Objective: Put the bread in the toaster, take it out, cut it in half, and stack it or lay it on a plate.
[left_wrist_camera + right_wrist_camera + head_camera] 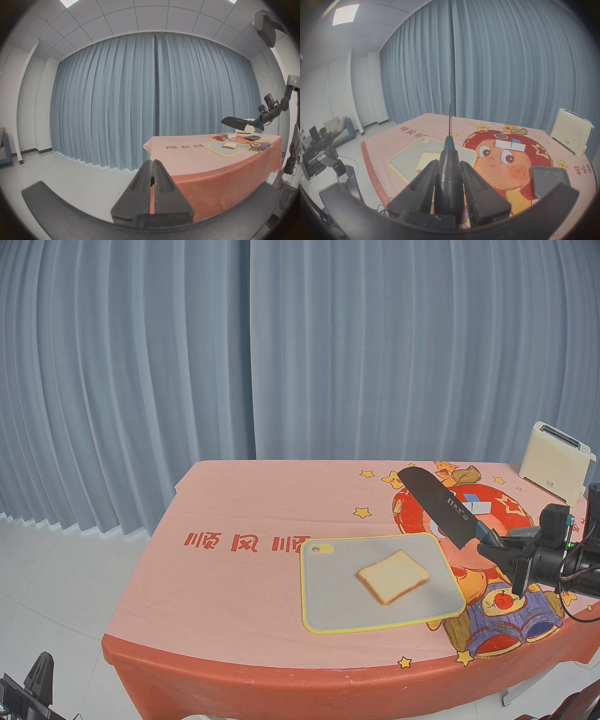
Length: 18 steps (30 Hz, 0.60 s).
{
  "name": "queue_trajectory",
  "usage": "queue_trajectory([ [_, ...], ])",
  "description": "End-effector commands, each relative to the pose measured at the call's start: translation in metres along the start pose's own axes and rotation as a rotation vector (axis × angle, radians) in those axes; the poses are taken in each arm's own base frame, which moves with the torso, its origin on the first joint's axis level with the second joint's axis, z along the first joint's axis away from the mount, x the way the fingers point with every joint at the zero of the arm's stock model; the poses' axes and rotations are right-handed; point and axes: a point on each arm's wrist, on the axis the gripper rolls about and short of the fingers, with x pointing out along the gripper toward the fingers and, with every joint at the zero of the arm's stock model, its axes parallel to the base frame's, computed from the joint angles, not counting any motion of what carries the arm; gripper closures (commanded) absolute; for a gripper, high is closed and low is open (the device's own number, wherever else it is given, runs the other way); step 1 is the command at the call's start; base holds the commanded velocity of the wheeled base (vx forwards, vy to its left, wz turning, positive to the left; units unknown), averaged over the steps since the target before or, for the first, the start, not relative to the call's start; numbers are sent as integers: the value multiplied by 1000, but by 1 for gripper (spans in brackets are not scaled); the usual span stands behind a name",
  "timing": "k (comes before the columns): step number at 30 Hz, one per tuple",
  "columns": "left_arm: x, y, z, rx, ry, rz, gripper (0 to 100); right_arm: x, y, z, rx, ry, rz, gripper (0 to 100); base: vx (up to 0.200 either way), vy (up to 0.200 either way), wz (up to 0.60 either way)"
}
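Head view: your right claw (497, 547) is clamping the handle of the knife (437, 505) and holding it above the table (250, 590). The blade is pointing up and forward, away from the claw. The bread (392, 576) is lying flat and uncut on the cutting board (331, 609), below the claw and ahead of it, on the blade side. The toaster (556, 462) is standing behind the claw, well apart from it. The dark plate (550, 179) is lying near the claw, on the side facing away from the board. Your left claw (152, 190) is hanging off the table, well apart from the bread, with its fingers pressed together on nothing.

Hazards you are likely facing on the cutting step:

1. Uneven halves. The slice is sitting skewed to the blade line, so a straight descent is probably going to cross it off centre.
2. Sliding bread. Nothing is pinning the slice, so a drawing stroke is likely to drag it across the board.
3. Crushing or tearing. The slice appears soft, and a straight downward press is liable to flatten it rather than part it.
4. Blade roll. The handle looks rounded, and side load may be twisting it within the grip.
5. Board shift. Excess downward force is liable to be pushing the board along the cloth.
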Motion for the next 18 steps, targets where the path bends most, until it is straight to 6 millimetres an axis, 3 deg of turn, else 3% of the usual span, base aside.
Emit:
queue_trajectory([
  [1,1,0,-5,0,8,0,100,-4,8,3,-21,-21,31,100,0,0,0],
  [18,1,0,-5,0,8,0,100,-1,24,-1,-52,-4,78,100,0,0,0],
])
